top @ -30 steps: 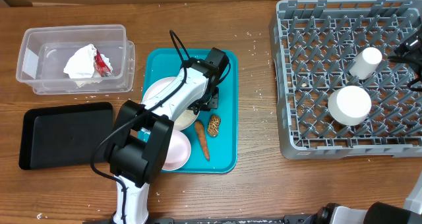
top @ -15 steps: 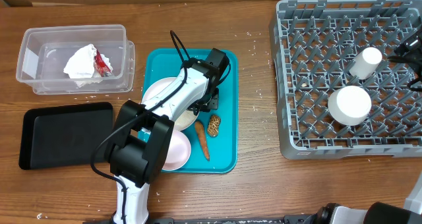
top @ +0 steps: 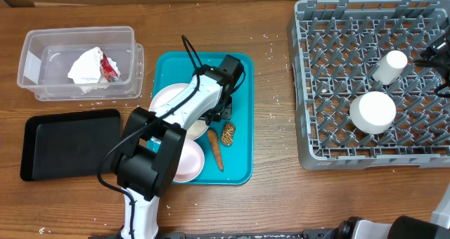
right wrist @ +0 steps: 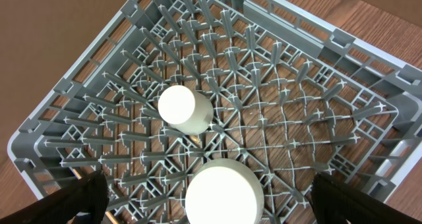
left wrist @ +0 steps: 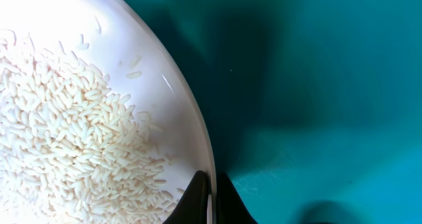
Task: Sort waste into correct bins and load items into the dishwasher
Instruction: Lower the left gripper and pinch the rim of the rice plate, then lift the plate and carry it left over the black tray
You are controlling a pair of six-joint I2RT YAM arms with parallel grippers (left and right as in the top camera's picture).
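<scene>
A white dish (left wrist: 99,118) holding loose rice (left wrist: 66,138) lies on the teal tray (left wrist: 316,85). My left gripper (left wrist: 210,201) is shut on its rim, one finger inside and one outside. From overhead, the left gripper (top: 214,114) is over the tray's middle, and the arm hides part of the large plate (top: 167,100). An orange carrot (top: 215,149) and a brown lump (top: 228,133) lie beside a pale pink bowl (top: 188,162). Crumpled paper (top: 90,67) sits in the clear tub (top: 42,93). My right gripper (right wrist: 211,201) hangs open above the grey rack (right wrist: 297,99).
A white cup (top: 390,65) and an upturned white bowl (top: 373,111) stand in the rack (top: 309,91) at the right. The black tray (top: 70,144) lies in front of the clear tub at the left. Stray rice grains dot the wooden table.
The left wrist has shifted very slightly over the teal tray. The right arm and everything else have stayed in place.
</scene>
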